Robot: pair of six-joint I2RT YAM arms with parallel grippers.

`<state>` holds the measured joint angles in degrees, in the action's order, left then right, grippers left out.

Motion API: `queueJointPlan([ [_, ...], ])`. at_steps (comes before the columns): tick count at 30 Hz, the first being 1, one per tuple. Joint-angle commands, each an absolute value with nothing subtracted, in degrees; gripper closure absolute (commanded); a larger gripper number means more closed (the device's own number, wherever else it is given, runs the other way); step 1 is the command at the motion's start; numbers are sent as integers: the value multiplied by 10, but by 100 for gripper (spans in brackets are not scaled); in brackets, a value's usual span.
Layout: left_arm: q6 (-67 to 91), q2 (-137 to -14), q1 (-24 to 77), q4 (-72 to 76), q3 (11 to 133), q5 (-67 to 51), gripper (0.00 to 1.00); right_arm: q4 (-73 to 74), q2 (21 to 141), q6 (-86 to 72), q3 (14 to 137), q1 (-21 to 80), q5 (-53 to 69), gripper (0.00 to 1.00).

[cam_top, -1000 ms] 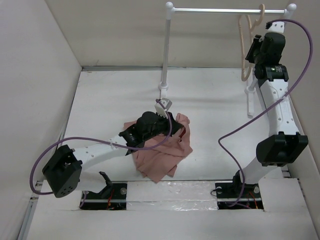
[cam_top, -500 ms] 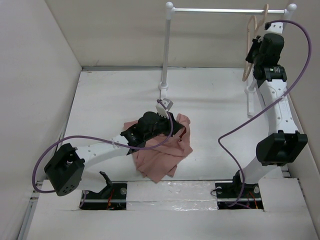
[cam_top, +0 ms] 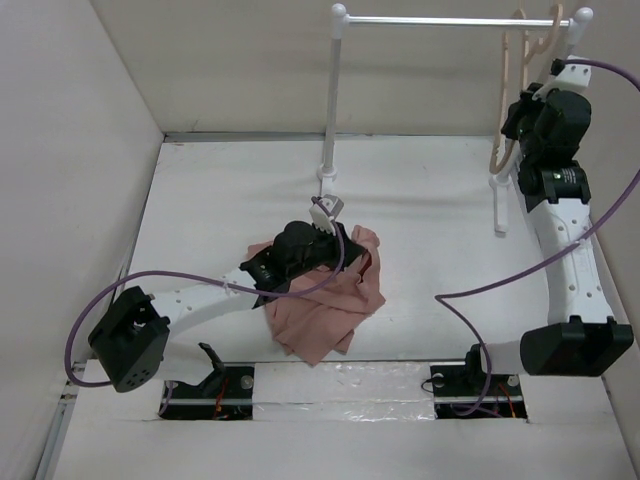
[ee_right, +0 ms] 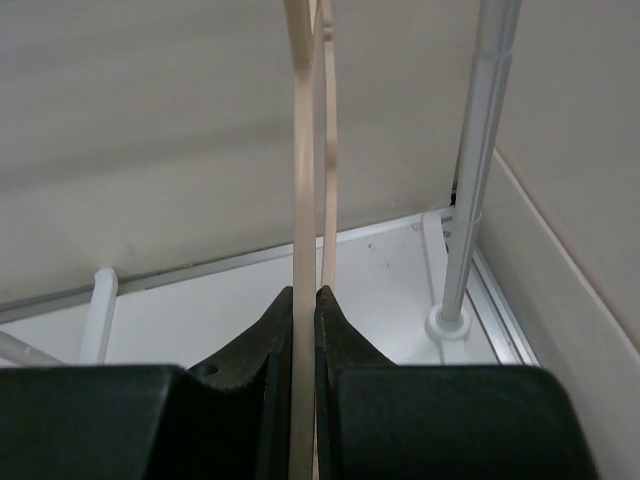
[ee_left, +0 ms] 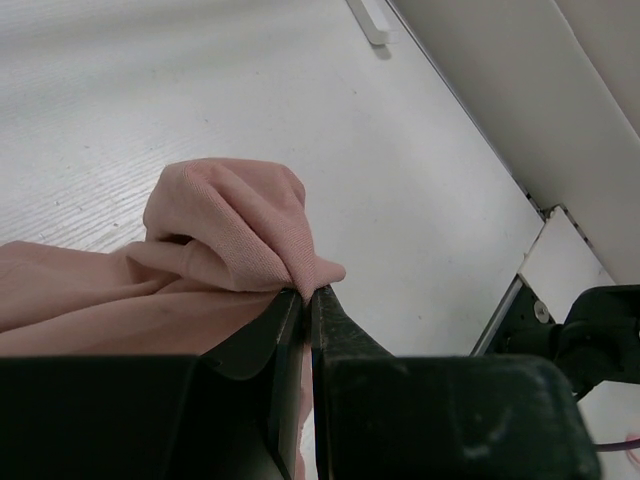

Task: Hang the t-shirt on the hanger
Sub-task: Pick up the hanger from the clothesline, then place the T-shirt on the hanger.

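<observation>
Now: hanger pinched by right gripper, t-shirt pinched by left gripper

Up at the back right, the hanger is seen with its hook over the right end of the white rail, its body dropping down beside the rail's right post. In the right wrist view the right gripper is closed on a thin beige strip of the hanger, with a jaw pressed on each side. The pink t-shirt is bunched in a crumpled heap on the table, near the middle and well apart from the hanger. In the left wrist view the left gripper is clamped on a raised fold at the edge of the t-shirt; the jaws are nearly touching, with only cloth between them. The rest of the cloth is left lying on the table under the left arm.
</observation>
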<state>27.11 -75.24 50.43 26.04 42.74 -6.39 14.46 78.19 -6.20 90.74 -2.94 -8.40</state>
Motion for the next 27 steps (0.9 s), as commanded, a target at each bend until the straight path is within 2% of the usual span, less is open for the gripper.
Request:
queueJointPlan([
  [1, 274, -749, 490, 301, 446, -76, 100, 78, 736, -95, 853, -30, -54, 100],
  [8, 272, -767, 447, 313, 469, -91, 100, 15, 611, -139, 686, 28, 11, 100],
  [15, 287, -801, 385, 345, 498, -123, 100, 57, 468, -150, 566, 142, 84, 100],
  [21, 279, -840, 347, 340, 546, -127, 100, 181, 323, -182, 462, 240, 104, 100],
  [27, 293, -877, 303, 347, 588, -152, 100, 311, 215, -211, 458, 286, 83, 100],
])
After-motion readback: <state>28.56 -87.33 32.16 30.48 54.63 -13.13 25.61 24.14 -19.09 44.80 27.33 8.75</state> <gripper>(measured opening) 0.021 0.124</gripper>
